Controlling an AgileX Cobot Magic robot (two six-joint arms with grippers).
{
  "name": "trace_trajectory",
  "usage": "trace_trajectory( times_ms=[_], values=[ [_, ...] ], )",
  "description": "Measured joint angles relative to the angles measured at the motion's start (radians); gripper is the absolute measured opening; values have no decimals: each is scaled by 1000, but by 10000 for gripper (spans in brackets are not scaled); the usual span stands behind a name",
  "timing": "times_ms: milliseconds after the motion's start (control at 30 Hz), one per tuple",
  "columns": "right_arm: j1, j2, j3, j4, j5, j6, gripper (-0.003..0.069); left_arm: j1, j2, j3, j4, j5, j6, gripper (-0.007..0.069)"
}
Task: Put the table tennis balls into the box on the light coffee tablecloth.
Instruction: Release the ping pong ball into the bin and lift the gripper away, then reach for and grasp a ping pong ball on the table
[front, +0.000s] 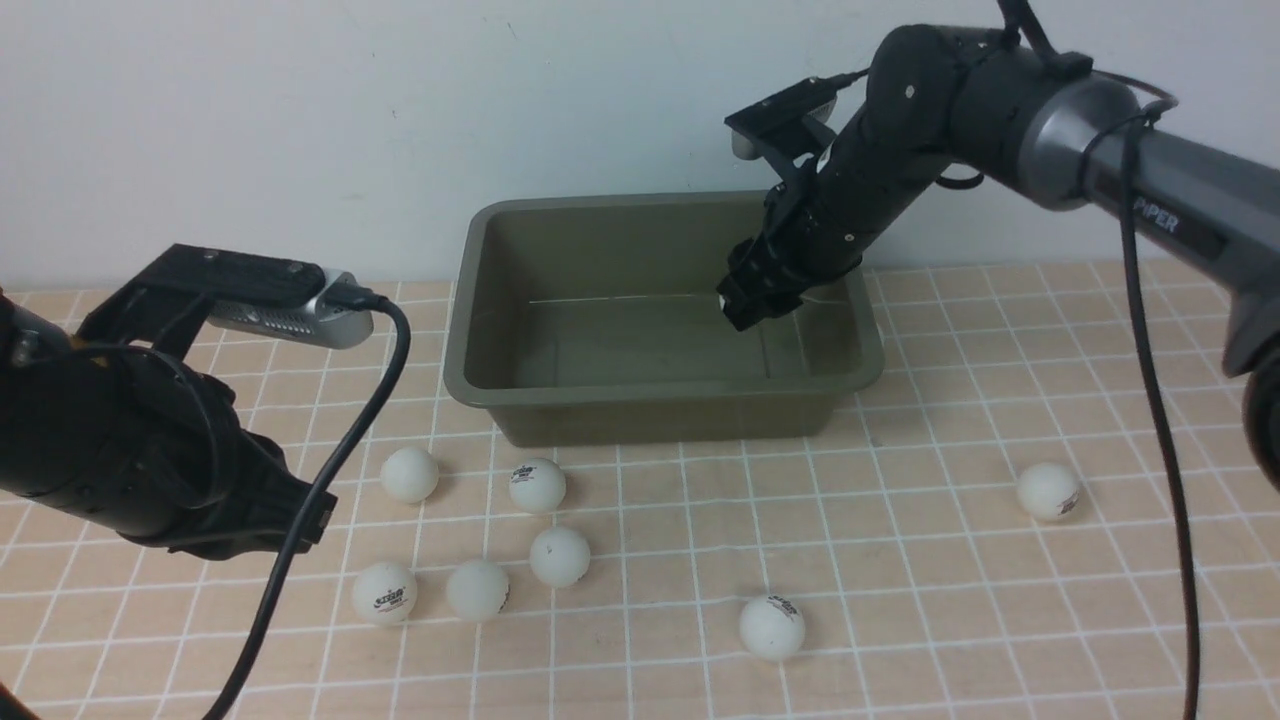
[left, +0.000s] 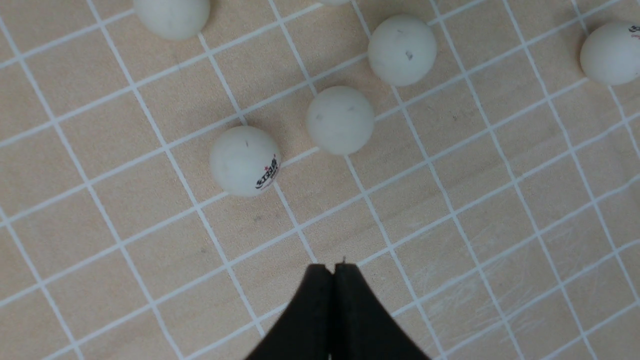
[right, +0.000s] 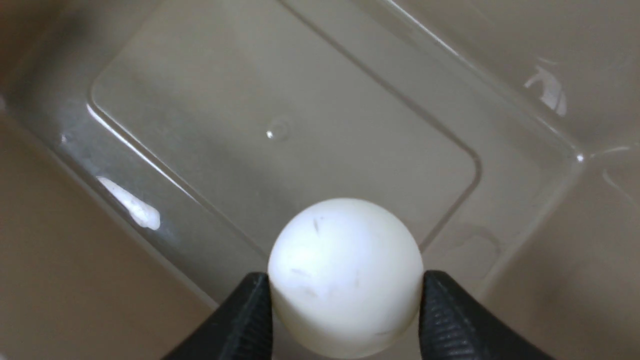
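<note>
1. The right gripper (front: 745, 305) is clamped on one ball (right: 345, 272), with a finger on either side of it.
2. That ball hangs within the walls of the box (front: 660, 392), above its bare floor and toward its right end in the front view; the right wrist view shows only floor beneath it.
3. The relation that matters is that the target lies straight down from the hand, with walls all round; I judge that the next move needs only the fingers to part, with no further travel.
4. A ball has no long axis, so the turn of the hand does not count; the box's long side runs left to right in the front view, leaving room for a roll along it.
5. The risk looks small; a light ball may bounce on hard plastic, but the walls ring it.
6. The left gripper (left: 333, 267) has its fingers pressed together on nothing; it hovers over the tablecloth (front: 900, 560).
7. Seven loose balls (front: 537, 485) lie on the tablecloth in front of the box; five cluster near the left gripper, the ball with the printed mark (left: 244, 160) closest to its tips; two lie further right; so the left arm is nearer most of what remains.
8. No ball lies free in the box yet; this looks like the first drop.
</note>
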Motion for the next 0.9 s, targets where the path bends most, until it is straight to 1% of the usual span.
trace_trajectory(
  times_ms=[100, 267, 367, 400, 567, 733, 800, 900],
  values=[
    [0, 1, -1, 0, 3, 0, 385, 0, 0, 0, -1, 1, 0, -69],
    [0, -4, -2, 0, 27, 0, 395, 0, 0, 0, -2, 8, 0, -69],
    [0, -39, -2, -41, 80, -1, 395, 0, 0, 0, -2, 13, 0, -69],
    [-1, -67, -2, -69, 104, -1, 396, 0, 0, 0, -2, 18, 0, -69],
    [-19, -195, 3, -129, 170, -3, 396, 0, 0, 0, -2, 26, 0, -69],
    [-75, -350, 119, -167, 181, -3, 396, 0, 0, 0, -2, 26, 0, -69],
    [-124, -420, 223, -200, 185, -3, 396, 0, 0, 0, -5, 26, 0, -69],
    [-182, -462, 367, -214, 187, 1, 396, 0, 0, 0, -16, 26, 0, -69]
  ],
)
